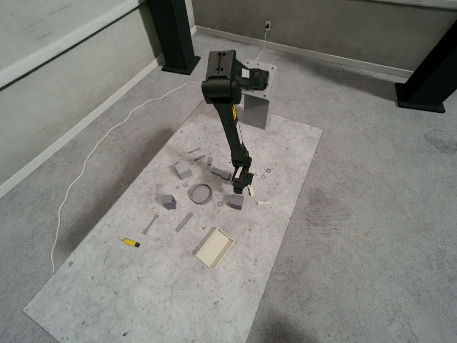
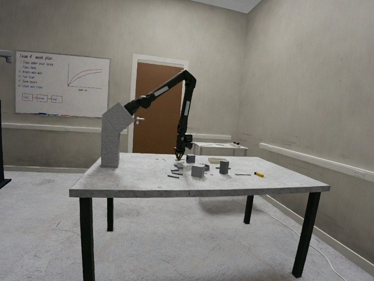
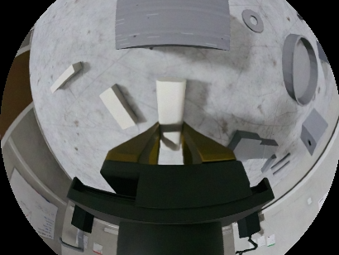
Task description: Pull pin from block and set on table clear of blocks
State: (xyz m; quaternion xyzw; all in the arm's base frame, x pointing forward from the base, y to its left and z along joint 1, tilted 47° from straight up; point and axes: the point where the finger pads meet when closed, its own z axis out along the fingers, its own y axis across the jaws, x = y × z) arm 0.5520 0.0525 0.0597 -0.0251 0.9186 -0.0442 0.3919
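Note:
My gripper [image 3: 170, 126] [image 2: 179, 158] points down and is shut on a pale, cream-white pin [image 3: 171, 97]. The pin extends forward from between the fingertips toward the nearest block. This grey block [image 3: 172, 25] [image 1: 237, 201] [image 2: 190, 158] stands upright, with a dark hole in its side in the exterior view. In the wrist view a strip of table shows between the pin's far end and the block, so the pin is out of the hole. The pin's height above the table is hard to judge. In the top view the arm hides the fingertips.
Two pale bars [image 3: 117, 107] [image 3: 65, 78] lie left of the pin in the wrist view. A round grey dish [image 1: 200, 194], a stepped grey part [image 1: 220, 172] [image 3: 248, 146], two other blocks [image 1: 183, 170] [image 1: 169, 201] and a cream tray [image 1: 214, 248] stand around.

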